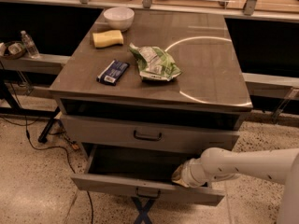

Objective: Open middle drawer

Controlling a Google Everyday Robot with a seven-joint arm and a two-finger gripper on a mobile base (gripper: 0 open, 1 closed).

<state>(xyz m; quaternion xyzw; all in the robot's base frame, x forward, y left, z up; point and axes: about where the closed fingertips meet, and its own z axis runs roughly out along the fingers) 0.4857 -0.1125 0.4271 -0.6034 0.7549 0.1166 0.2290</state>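
The middle drawer is a shallow grey metal drawer with a small dark loop handle at its centre. It stands pulled out well beyond the cabinet front, and its inside is dark. Above it is the taller top drawer with a bigger handle, which is shut. My white arm comes in from the right. My gripper sits at the drawer's right part, just behind the front panel and to the right of the loop handle.
On the cabinet top lie a white bowl, a yellow sponge, a dark blue packet and a green chip bag. A water bottle stands on the left shelf. Cables run over the floor at the left.
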